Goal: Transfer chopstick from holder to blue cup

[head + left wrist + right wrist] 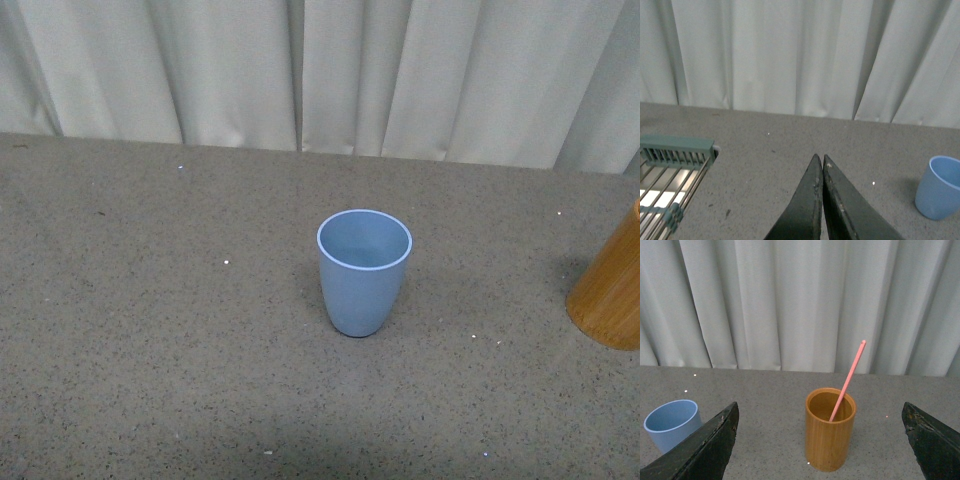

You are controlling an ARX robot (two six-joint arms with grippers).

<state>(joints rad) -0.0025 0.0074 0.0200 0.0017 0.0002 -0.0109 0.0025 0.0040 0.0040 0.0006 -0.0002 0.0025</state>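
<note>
Front view: the blue cup (364, 272) stands upright mid-tabletop (150, 330), with the holder (610, 295) well apart at the right edge, partly cut off. Left wrist view: the left tool (819, 162) hangs over the tabletop, fingers pressed together, empty. Right wrist view: the right tool (820, 410) is spread wide facing the holder, where the chopstick (847, 379) leans against the rim.

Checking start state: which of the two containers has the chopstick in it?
The orange-brown holder. The pink chopstick stands in it, leaning out over the rim. The blue cup shows an empty interior.
</note>
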